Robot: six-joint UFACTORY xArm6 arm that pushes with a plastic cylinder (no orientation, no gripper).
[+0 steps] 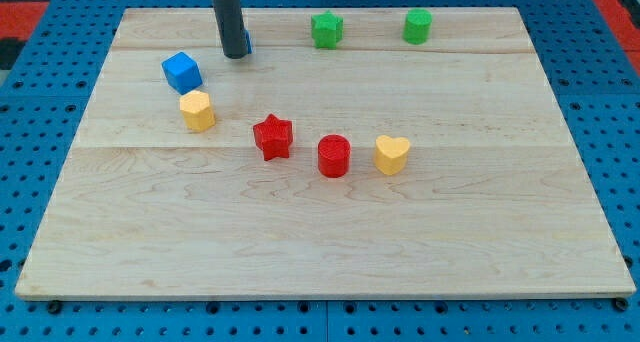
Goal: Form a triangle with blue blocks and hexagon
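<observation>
1. My tip (235, 55) is sitting at the board's (320, 252) top left, touching a blue block (247, 41) mostly hidden behind the rod; shape unclear.
2. No claw on this rig, just the rod.
3. Blue cube (182, 72) is lying to the tip's lower left, yellow hexagon (198, 111) just below it.
4. Red star (272, 137), red cylinder (334, 155), yellow heart (392, 154) are lining up mid-board.
5. Green star (327, 29) and green cylinder are sitting near top edge.

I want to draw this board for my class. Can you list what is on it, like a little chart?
tip: my tip at the view's top left, against a mostly hidden blue block
blue: blue cube
yellow: yellow hexagon just below the cube; yellow heart
red: red star; red cylinder
green: green star; green cylinder
board: wooden board
</observation>
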